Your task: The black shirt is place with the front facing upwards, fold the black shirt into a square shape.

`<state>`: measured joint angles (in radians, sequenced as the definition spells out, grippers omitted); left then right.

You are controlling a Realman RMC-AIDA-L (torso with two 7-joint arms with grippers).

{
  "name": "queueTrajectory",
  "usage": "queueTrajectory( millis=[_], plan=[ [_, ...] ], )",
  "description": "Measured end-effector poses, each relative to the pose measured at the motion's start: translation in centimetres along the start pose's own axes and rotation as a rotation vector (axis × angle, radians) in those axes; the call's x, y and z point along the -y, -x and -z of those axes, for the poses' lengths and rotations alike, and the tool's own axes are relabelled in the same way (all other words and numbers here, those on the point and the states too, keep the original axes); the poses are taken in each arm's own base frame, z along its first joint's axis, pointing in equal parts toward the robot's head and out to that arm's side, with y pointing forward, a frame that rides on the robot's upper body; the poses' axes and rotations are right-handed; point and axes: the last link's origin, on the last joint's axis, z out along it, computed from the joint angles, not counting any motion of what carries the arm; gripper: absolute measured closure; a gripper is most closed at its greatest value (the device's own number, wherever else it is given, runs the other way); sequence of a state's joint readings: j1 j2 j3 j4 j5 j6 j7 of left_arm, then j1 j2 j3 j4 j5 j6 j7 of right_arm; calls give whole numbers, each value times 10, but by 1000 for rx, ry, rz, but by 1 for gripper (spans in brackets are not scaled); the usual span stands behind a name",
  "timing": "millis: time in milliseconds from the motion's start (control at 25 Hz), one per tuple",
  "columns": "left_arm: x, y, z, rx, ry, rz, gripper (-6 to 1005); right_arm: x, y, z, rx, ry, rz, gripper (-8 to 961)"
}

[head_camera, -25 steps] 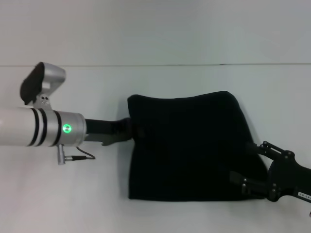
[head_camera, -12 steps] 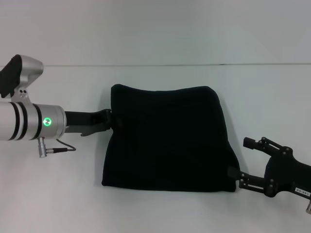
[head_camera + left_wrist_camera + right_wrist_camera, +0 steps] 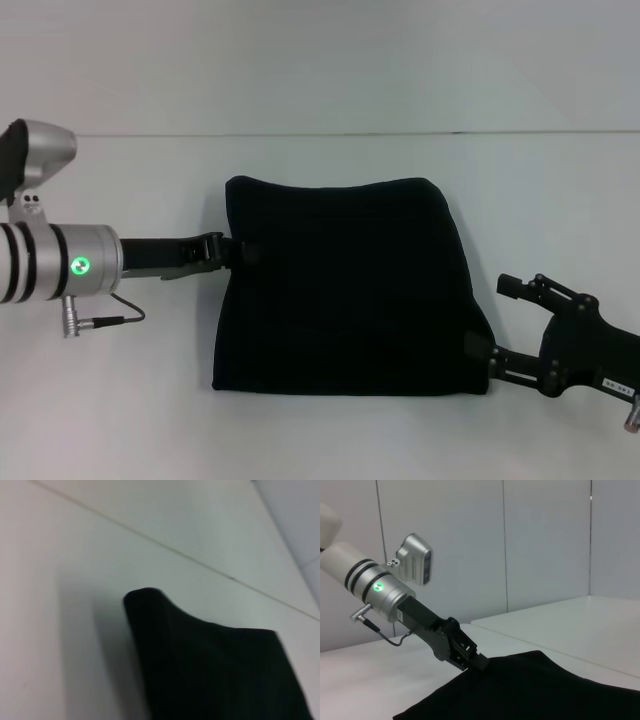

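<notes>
Black shirt (image 3: 345, 290) folded square, flat on white surface (image 3: 330, 430). Left claw (image 3: 240, 250) clamped on its left edge — right claw (image 3: 487, 324) spread open at near-right corner.

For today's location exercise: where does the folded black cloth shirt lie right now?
In the head view, the folded black cloth shirt lies mid-table, between the left gripper at its left edge and the open right gripper at its near right corner.

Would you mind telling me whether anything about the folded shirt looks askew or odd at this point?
Slightly. The black shirt is not a clean square: its far edge dips and its right side flares outward toward the right gripper. The left gripper is at its left edge.
</notes>
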<state>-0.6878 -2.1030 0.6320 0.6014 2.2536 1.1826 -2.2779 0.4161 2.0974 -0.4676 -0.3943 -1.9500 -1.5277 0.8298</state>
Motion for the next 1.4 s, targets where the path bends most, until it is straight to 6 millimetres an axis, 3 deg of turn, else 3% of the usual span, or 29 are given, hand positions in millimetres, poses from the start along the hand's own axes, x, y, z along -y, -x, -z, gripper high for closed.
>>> queueTrajectory(
  millis=[160,400,640,840,1040,1160,1400],
  plan=[
    [-7,-2,14,-46,54,-135,793,1,2,-2,22,-13,-4,39],
    [-27,15,35,-123,211,-485,587,4,14,-17,106,-37,22,39],
    [-27,36,48,-138,285,-693,315,4,19,-43,96,-10,57,39],
    [-21,57,57,-163,302,-811,126,-2,10,-55,45,4,80,39],
    [-10,72,64,-216,298,-782,45,-6,-12,-51,-42,-37,59,39],
    [-5,79,73,-266,298,-767,46,-8,-25,-42,-81,-78,45,39],
    [1,83,79,-285,278,-765,48,-7,-30,-38,-96,-101,35,38]
  ],
)
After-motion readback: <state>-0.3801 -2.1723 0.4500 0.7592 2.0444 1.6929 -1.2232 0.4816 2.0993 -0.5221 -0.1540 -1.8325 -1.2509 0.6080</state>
